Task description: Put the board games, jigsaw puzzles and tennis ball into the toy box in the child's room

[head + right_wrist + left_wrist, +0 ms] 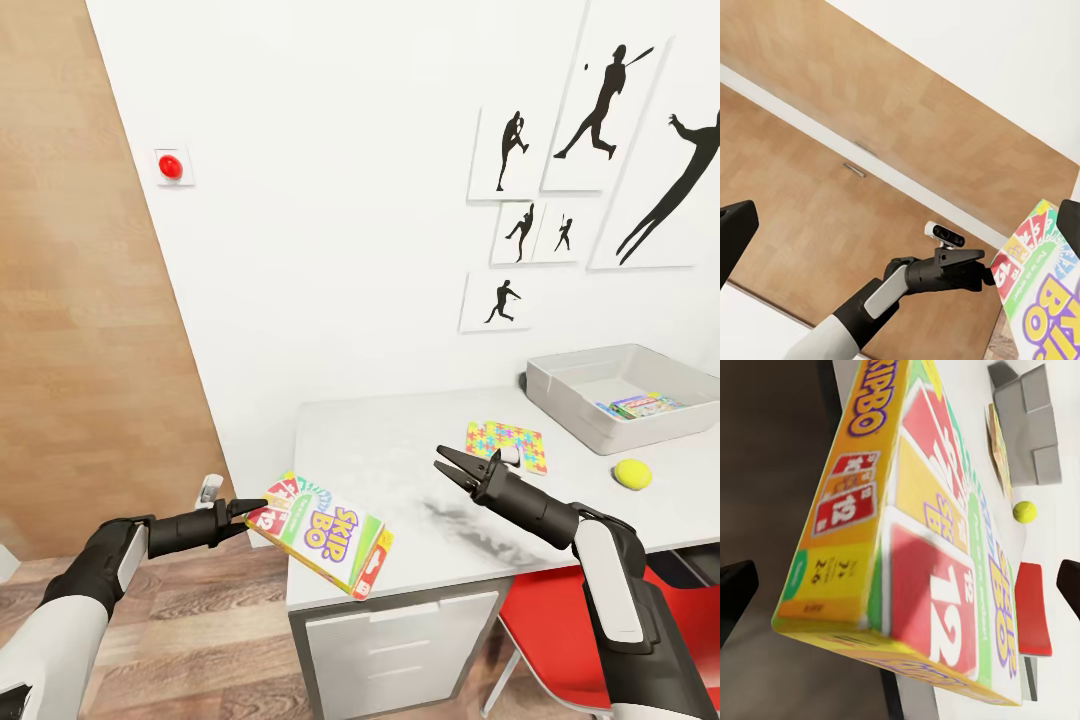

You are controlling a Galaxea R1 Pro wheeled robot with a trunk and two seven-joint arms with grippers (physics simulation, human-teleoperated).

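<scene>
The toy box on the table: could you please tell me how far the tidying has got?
Done: the toy box already holds one colourful flat box. Under way: the left end effector is open around the corner of the Skip-Bo game at the table's edge. Left: a jigsaw puzzle and the tennis ball on the table.

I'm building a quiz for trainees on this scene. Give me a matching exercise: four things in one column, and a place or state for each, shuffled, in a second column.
Things:
1. Skip-Bo box
2. tennis ball
3. jigsaw puzzle
4. right hand

Places or states:
A. open, above the table, holding nothing
B. lying flat on the table, left of the toy box
C. between the left hand's open fingers at the table's near edge
D. on the table in front of the toy box

Pairs: 1-C, 2-D, 3-B, 4-A
</scene>
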